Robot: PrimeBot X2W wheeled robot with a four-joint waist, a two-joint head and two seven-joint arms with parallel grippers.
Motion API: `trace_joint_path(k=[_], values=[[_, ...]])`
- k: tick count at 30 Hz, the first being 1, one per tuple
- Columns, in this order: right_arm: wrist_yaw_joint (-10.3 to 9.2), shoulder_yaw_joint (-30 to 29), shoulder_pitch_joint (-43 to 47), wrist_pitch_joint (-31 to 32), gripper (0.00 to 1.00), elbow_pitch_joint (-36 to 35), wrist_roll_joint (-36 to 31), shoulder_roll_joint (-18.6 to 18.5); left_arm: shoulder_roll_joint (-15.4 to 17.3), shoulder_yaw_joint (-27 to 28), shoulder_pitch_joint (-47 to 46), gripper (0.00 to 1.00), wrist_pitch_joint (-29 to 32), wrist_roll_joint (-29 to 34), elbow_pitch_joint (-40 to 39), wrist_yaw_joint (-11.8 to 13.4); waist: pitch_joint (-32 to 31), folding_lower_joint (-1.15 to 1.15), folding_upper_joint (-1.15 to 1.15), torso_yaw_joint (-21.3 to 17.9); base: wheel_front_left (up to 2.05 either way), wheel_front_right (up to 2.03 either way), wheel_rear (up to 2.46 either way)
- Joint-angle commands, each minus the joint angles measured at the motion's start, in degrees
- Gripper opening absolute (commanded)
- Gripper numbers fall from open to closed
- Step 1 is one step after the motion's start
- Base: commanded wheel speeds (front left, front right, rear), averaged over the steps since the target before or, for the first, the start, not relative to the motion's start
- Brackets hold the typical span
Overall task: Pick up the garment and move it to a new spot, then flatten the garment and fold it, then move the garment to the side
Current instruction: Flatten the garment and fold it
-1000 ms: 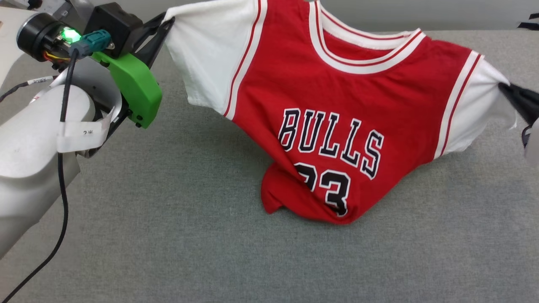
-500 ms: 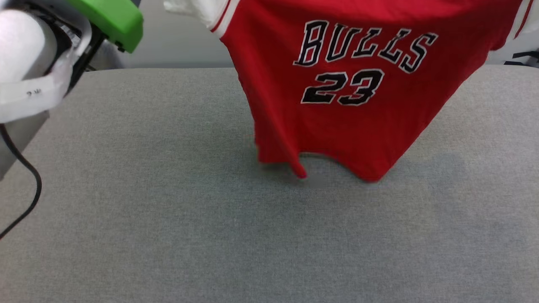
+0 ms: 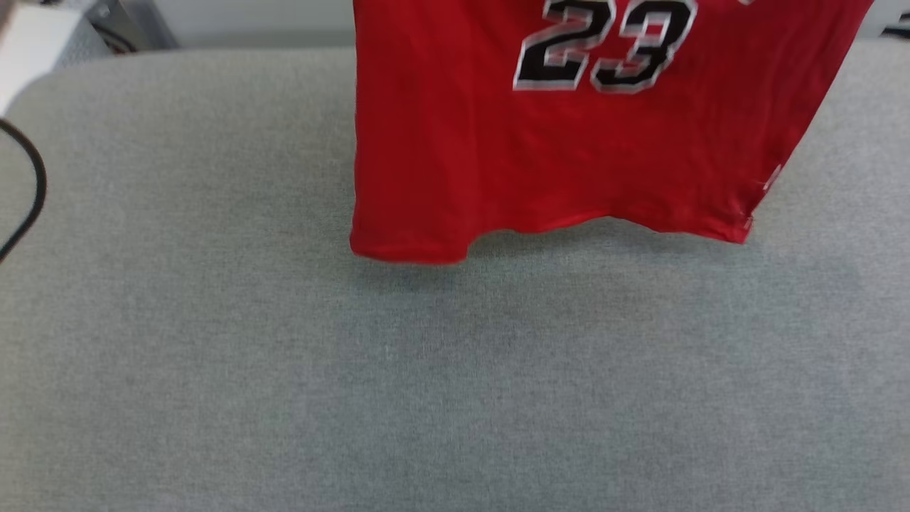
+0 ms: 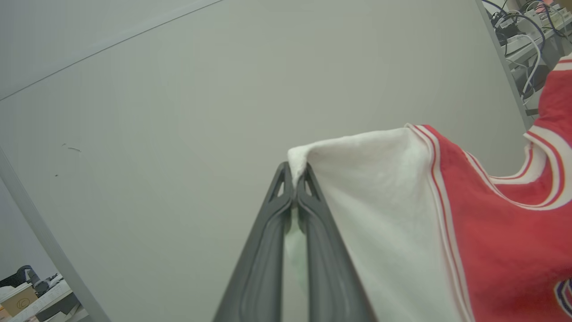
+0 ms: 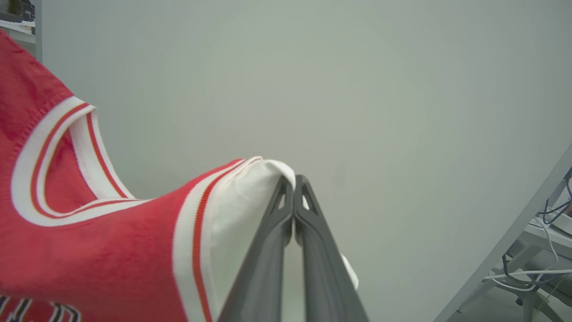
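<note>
So the garment [image 3: 569,156] is up in the air, hanging down from the top edge of the head view, from the middle to the right of the frame. You get the lower red part with the black "23" [image 3: 604,50] right at the top, a bit smeared. The hem [image 3: 540,224] runs wavy across the upper half, with its left corner drooping lowest and a soft shadow on the grey surface [image 3: 284,370] right under it. That corner might be just brushing the surface, honestly can't tell with the blur. A black cable [image 3: 32,192] loops in at the left edge.

Left wrist view: the left gripper [image 4: 295,176] has both dark fingers pressed together on the tip of a white sleeve [image 4: 371,192], with a bit of cloth poking out above the tips at frame centre. The sleeve spreads out to the lower right, then comes the striped trim [image 4: 435,179] and the red body. There's a plain grey wall [image 4: 178,112] behind.

Right wrist view is the mirror of that: the right gripper [image 5: 293,181] is clamped on the other white sleeve [image 5: 237,201] at frame centre. The garment stretches off to the left, with the striped collar [image 5: 27,179] at the left edge.
</note>
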Motion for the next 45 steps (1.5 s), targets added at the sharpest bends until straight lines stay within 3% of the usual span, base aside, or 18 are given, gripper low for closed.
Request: trace_joint_path(k=[1,7,13,22,28,34,45], values=[[-0.04,0.6,-3.2,-0.4,0.0,1.2,-0.8,0.8,-0.8,0.8,-2.6,0.0,-0.7,0.5,1.6,-0.2,6.2,0.0,0.0,0.1,0.0,0.0,0.0],[-0.04,5.1,-15.3,-2.1,0.0,6.7,-3.3,3.5,-3.7,2.6,-10.1,0.0,-3.6,1.2,8.9,-1.4,12.8,0.0,0.0,0.0,0.0,0.0,0.0],[-0.04,8.6,-24.2,-5.0,0.0,13.0,-5.2,5.3,-4.5,3.8,-14.9,0.0,-6.1,1.9,14.7,-2.4,16.5,0.0,0.0,0.2,0.0,0.0,0.0],[-0.04,13.1,-29.5,-10.0,0.0,22.1,-5.2,7.5,-5.6,4.3,-15.1,0.0,-8.9,1.0,22.3,-4.7,19.6,0.0,0.0,0.1,0.0,0.0,0.0],[-0.04,17.9,-25.0,-12.9,0.0,23.6,-2.2,8.2,-5.8,4.7,-9.4,0.0,-10.2,-0.5,23.3,-5.8,19.3,0.0,0.0,-0.6,0.0,0.0,0.0],[-0.04,22.4,-14.6,-15.5,0.0,21.0,3.5,6.2,-4.2,7.2,3.3,0.0,-10.8,-3.2,19.0,-5.3,16.5,0.0,0.0,-0.9,0.0,0.0,0.0],[-0.04,28.9,9.9,-19.1,0.0,13.9,12.7,3.0,1.2,15.3,37.9,0.0,-10.8,-5.6,2.2,0.2,8.0,0.0,0.0,-1.0,0.0,0.0,0.0]])
